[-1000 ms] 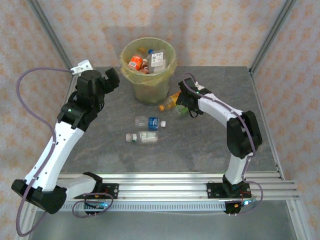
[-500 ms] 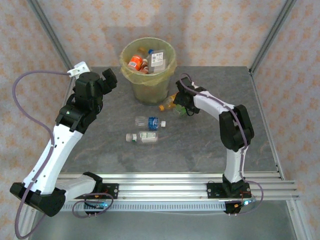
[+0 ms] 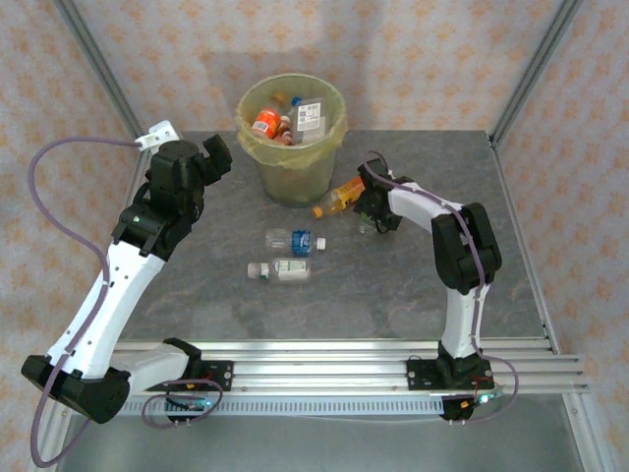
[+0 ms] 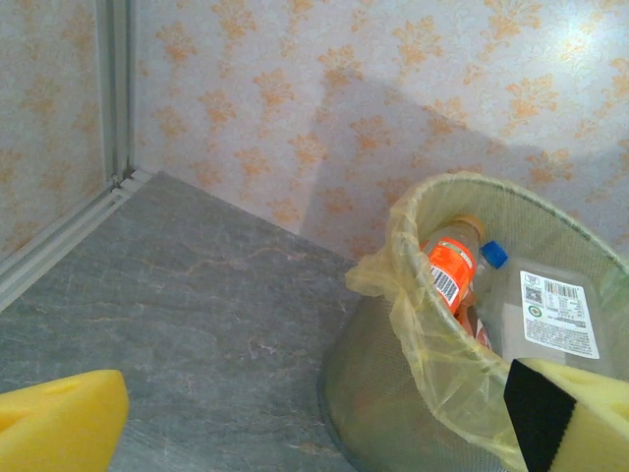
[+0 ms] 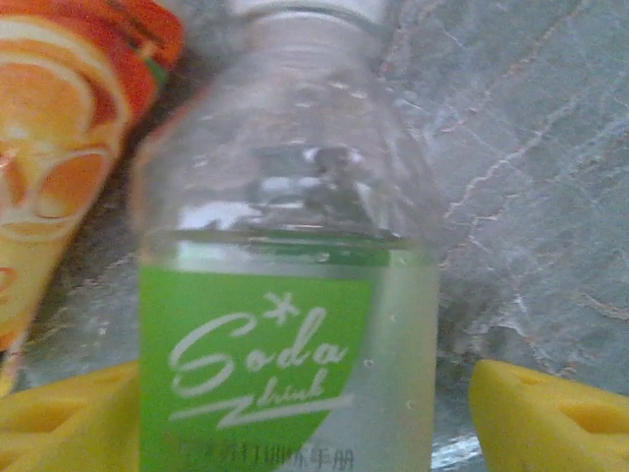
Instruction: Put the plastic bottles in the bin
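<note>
A clear soda bottle with a green label lies on the table between the yellow pads of my right gripper. The jaws straddle it, and a gap shows at the right pad. An orange-labelled bottle lies right beside it. My right gripper is low on the table, right of the bin. Two more bottles lie mid-table. My left gripper hangs open and empty left of the bin. Several bottles lie inside it.
Patterned walls and metal frame posts enclose the grey table. The aluminium rail holding both arm bases runs along the near edge. A purple cable loops beside the left arm.
My right gripper has settled lower over the green-labelled bottle, and its jaws have narrowed around it. The left arm has barely shifted.
</note>
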### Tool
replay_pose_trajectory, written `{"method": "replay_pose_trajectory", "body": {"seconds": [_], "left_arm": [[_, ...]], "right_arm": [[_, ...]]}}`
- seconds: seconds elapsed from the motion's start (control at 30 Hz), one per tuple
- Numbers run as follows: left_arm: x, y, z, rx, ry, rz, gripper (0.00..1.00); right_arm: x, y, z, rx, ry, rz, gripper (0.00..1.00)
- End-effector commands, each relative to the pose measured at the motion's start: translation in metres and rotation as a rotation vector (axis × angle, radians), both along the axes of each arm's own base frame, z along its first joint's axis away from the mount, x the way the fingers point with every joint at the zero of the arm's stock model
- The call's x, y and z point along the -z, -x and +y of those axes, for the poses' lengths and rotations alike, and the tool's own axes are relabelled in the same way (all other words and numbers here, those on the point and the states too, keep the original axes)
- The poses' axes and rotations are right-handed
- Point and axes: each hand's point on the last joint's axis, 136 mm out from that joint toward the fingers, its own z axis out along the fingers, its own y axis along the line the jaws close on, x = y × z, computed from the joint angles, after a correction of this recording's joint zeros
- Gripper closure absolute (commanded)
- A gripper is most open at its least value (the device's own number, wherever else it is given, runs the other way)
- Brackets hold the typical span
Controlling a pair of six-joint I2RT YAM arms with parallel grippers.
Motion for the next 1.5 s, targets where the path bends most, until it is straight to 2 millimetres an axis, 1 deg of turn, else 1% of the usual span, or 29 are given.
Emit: {"method": "replay_pose_trajectory", "body": {"seconds": [0.0, 0.33, 0.53, 0.7, 0.8, 0.87, 1.0, 1.1, 1.17, 1.27, 1.3, 1.37, 1.4, 1.47], "left_arm": [[-0.002, -0.001, 0.008, -0.046, 0.012, -0.02, 0.0], [0.001, -0.001, 0.008, -0.047, 0.005, -0.004, 0.0], [0.001, -0.002, 0.008, -0.045, 0.007, -0.002, 0.0], [0.004, -0.005, 0.004, -0.03, 0.01, 0.009, 0.0], [0.003, -0.008, -0.001, -0.004, 0.017, 0.013, 0.0], [0.003, -0.01, -0.006, 0.022, 0.021, 0.018, 0.0], [0.0, -0.014, -0.017, 0.087, 0.037, 0.019, 0.0], [-0.002, -0.018, -0.031, 0.157, 0.063, 0.014, 0.0], [-0.004, -0.021, -0.043, 0.213, 0.087, 0.011, 0.0], [-0.007, -0.026, -0.063, 0.301, 0.125, 0.004, 0.0], [-0.009, -0.027, -0.072, 0.338, 0.14, 0.002, 0.0], [-0.013, -0.031, -0.094, 0.423, 0.163, 0.001, 0.0], [-0.013, -0.032, -0.105, 0.456, 0.167, 0.007, 0.0], [-0.015, -0.034, -0.132, 0.543, 0.157, 0.021, 0.0]], "right_arm": [[-0.004, 0.004, -0.003, -0.02, 0.019, -0.001, 0.19], [0.012, 0.006, -0.005, -0.055, 0.056, 0.03, 0.21], [0.021, 0.009, -0.005, -0.08, 0.064, 0.045, 0.31], [0.018, 0.012, -0.007, -0.093, 0.064, 0.03, 0.44], [0.004, 0.013, -0.008, -0.104, 0.06, -0.007, 0.51], [-0.01, 0.014, -0.008, -0.118, 0.053, -0.047, 0.56], [-0.042, 0.019, -0.01, -0.144, 0.035, -0.143, 0.62], [-0.068, 0.027, -0.01, -0.17, 0.009, -0.221, 0.65], [-0.087, 0.032, -0.006, -0.2, -0.033, -0.287, 0.65], [-0.119, 0.041, 0.006, -0.269, -0.115, -0.404, 0.65], [-0.129, 0.044, 0.01, -0.292, -0.139, -0.441, 0.65], [-0.153, 0.053, 0.018, -0.343, -0.182, -0.533, 0.65], [-0.162, 0.056, 0.021, -0.361, -0.196, -0.567, 0.65], [-0.183, 0.065, 0.029, -0.412, -0.223, -0.645, 0.65]]}}
